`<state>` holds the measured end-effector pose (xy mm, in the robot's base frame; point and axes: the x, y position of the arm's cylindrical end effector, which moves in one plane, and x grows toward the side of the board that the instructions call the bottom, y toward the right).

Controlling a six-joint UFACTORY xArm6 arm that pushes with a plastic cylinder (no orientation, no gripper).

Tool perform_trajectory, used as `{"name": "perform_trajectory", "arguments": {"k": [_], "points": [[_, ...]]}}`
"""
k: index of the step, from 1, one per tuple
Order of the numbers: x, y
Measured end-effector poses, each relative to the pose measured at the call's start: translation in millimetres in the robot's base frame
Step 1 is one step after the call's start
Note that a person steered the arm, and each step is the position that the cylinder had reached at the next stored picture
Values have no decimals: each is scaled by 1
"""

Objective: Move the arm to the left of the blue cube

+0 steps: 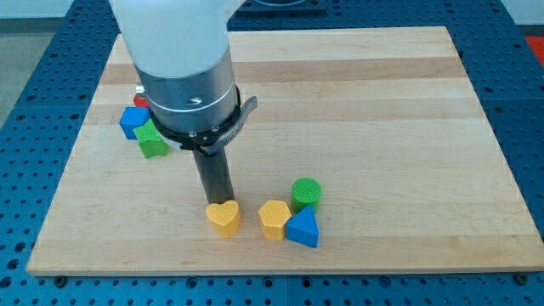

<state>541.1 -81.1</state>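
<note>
The blue cube [132,121] sits at the view's left side of the wooden board, touching a green star-shaped block [152,140] just below and to its right. A red block [140,100] peeks out behind them, mostly hidden by the arm. My tip [220,202] is well to the right of and below the blue cube, right at the top edge of a yellow heart-shaped block [224,218]. The arm's wide body covers the board above the tip.
To the right of the tip stand a yellow block [274,218], a blue triangular block [303,229] and a green cylinder [306,193], clustered together. The wooden board [382,102] lies on a blue perforated table.
</note>
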Motion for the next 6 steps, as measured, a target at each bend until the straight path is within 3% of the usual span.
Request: {"name": "perform_trajectory", "arguments": {"k": [1, 2, 3, 4, 6], "points": [[2, -42], [4, -140], [-52, -196], [-111, -198], [-134, -164]]}}
